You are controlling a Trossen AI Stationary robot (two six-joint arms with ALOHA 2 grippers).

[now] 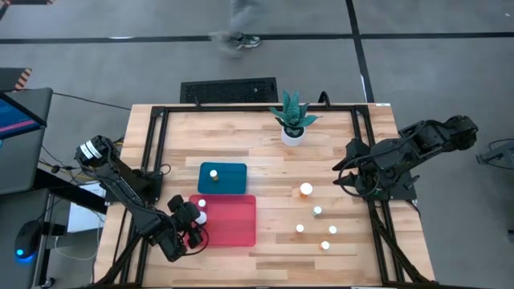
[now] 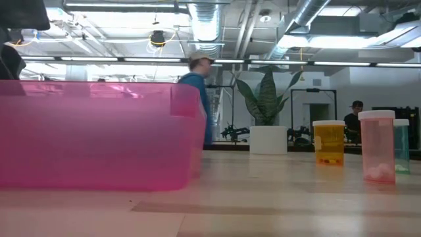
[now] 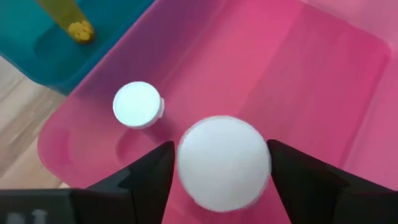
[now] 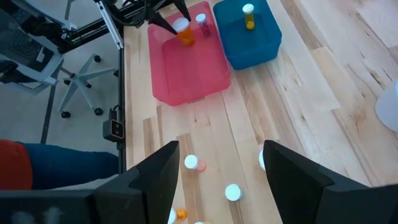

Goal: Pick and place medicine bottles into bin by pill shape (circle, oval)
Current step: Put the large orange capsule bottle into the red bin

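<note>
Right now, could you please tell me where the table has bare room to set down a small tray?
Bare wood lies between the red bin and the loose bottles, and along the far edge between the blue bin and the plant pot. The near-right part is crowded with bottles. The left end effector holds a bottle over the red bin; the right end effector waits open.

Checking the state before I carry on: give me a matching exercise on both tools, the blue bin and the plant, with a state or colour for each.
1. left tool
2. right tool
3. blue bin
4. plant

a. open, empty
b. shut on a bottle
c. one yellow bottle inside
d. green

Pairs: 1-b, 2-a, 3-c, 4-d
</note>
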